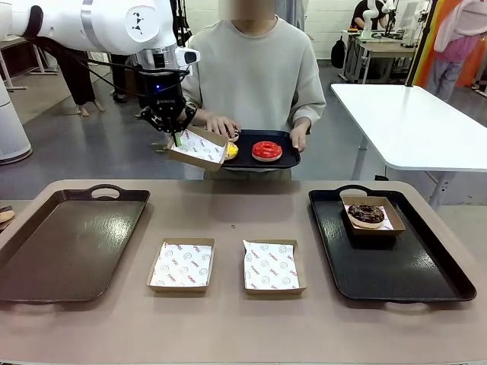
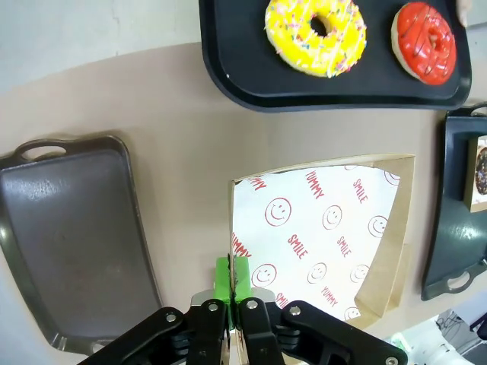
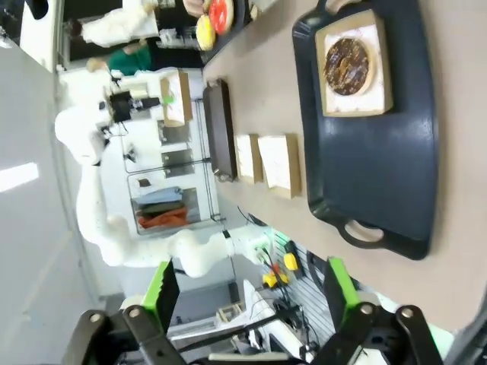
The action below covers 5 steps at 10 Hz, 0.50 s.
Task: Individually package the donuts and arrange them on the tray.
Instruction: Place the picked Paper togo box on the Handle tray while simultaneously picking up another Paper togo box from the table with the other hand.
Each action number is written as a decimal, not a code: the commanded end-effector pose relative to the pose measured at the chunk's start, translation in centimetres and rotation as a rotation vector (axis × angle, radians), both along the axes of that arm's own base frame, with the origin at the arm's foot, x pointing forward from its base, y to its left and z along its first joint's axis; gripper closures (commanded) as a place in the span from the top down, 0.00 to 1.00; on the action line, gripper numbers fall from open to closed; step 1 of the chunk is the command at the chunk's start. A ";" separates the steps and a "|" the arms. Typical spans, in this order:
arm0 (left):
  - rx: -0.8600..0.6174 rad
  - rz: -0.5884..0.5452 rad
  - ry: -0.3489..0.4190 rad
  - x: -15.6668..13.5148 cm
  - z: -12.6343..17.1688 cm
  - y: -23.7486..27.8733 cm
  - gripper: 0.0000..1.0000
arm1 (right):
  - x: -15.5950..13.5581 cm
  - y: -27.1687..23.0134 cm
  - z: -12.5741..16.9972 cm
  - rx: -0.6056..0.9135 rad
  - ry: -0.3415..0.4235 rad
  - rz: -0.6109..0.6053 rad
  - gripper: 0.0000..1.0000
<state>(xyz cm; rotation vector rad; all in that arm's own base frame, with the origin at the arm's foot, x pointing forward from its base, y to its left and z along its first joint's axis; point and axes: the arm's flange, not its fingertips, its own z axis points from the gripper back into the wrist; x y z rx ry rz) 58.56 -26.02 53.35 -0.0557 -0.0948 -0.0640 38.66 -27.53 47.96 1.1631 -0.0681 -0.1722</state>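
The left jaws are clenching one rim of a box (image 2: 327, 236), their green pads (image 2: 223, 275) pinching the cardboard wall and the edge of the smiley-printed paper liner. They are holding this box tilted in the air above the bench (image 1: 228, 213), near the small tray (image 1: 288, 158) that a person's hand is gripping at the far side. Two donuts are lying on that small tray: the yellow donut (image 2: 315, 34) nearest the raised box, and the red donut (image 1: 267, 150) beside it. The right jaws are standing wide apart, released, with nothing between their fingers (image 3: 163, 293). A dark sprinkled donut (image 1: 366, 214) is sitting in a second box (image 1: 351, 201) on the black tray (image 1: 411, 274) at the bench's right. Two empty boxes (image 1: 181, 265), each lined with paper, are lying mid-bench, between that black tray and a brown tray (image 1: 68, 243) on the left.
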 end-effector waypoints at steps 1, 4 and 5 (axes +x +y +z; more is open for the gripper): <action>0.004 -0.009 -0.002 -0.5 0.2 0.2 0.00 | -1.0 -0.9 -1.7 0.037 -0.054 -0.064 1.00; 0.004 -0.009 -0.002 -0.5 0.2 0.2 0.00 | -1.6 -1.8 -6.2 0.048 -0.100 -0.105 1.00; 0.004 -0.009 -0.002 -0.5 0.2 0.2 0.00 | -1.7 -1.8 -7.4 0.060 -0.111 -0.129 1.00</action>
